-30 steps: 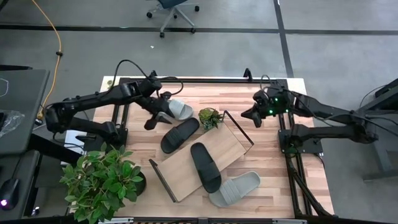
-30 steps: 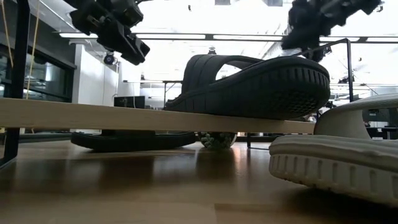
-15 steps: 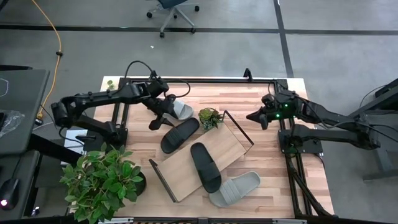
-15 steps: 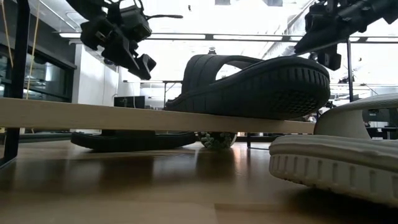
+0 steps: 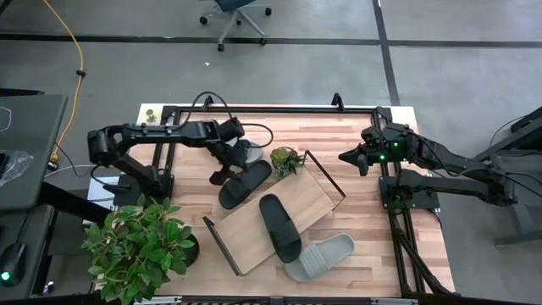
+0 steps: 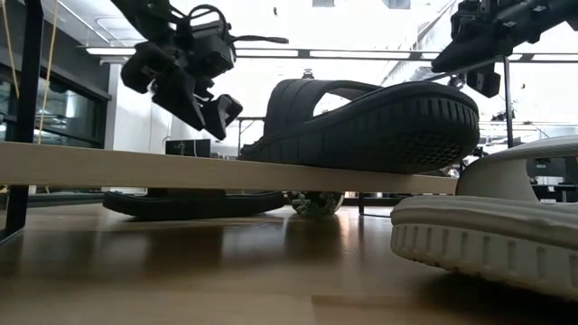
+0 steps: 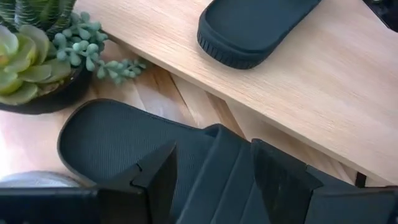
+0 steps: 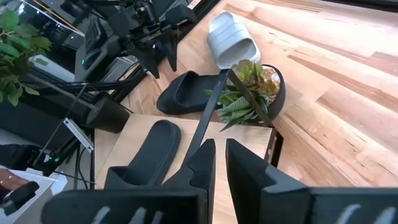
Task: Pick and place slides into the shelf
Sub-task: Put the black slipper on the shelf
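Observation:
My left gripper (image 5: 222, 175) is open and hovers above a black slide (image 5: 250, 182) that lies sole down on the table; in the left wrist view its fingers stand on either side over the slide's strap (image 7: 214, 168). In the low view the gripper (image 6: 221, 113) is well above the table. A grey slide (image 5: 248, 152) lies just beyond it. A second black slide (image 5: 279, 227) lies on the shelf's light-wood plank (image 5: 246, 230). A second grey slide (image 5: 320, 256) lies on the table by the shelf's near end. My right gripper (image 5: 345, 158) is shut and empty, in the air at the far right.
A small potted succulent (image 5: 286, 159) stands between the black slide on the table and the shelf's far black end frame (image 5: 326, 174). A big leafy plant (image 5: 140, 246) stands at the near left corner. Bare table lies to the right of the shelf.
My left gripper has gone down and toward the table's right and near edges, from beside the far grey slide to over the black slide on the table. My right gripper has drawn a little toward the table's right edge. No slide has moved.

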Controlling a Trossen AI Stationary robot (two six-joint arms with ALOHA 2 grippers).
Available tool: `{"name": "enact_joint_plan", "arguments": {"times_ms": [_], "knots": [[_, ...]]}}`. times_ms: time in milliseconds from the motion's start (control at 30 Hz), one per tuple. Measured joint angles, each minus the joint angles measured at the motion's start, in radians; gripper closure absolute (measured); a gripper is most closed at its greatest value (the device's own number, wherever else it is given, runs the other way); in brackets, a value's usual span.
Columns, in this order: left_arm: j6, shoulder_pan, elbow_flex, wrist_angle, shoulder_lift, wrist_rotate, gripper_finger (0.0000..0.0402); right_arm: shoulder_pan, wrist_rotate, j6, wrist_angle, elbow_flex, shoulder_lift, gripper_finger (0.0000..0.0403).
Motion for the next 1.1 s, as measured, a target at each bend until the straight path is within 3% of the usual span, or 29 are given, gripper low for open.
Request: {"name": "enact_joint_plan", "arguments": {"times_ms": [133, 300, 467, 1100], "knots": [[0.014, -0.002, 0.066, -0.026, 0.066, -0.002, 0.0212, 0.000, 0.000, -0.007, -0.003, 0.000, 0.000, 0.0373], [0.130, -0.003, 0.164, -0.220, 0.171, -0.002, 0.0212, 0.000, -0.007, -0.008, -0.008, 0.000, -0.001, 0.0373], [0.192, -0.003, 0.217, -0.288, 0.236, -0.002, 0.0211, 0.000, -0.007, -0.016, -0.012, 0.000, -0.001, 0.0373], [0.272, -0.003, 0.242, -0.363, 0.331, -0.022, 0.0211, 0.000, -0.006, -0.037, -0.018, 0.000, 0.000, 0.0373]]}}
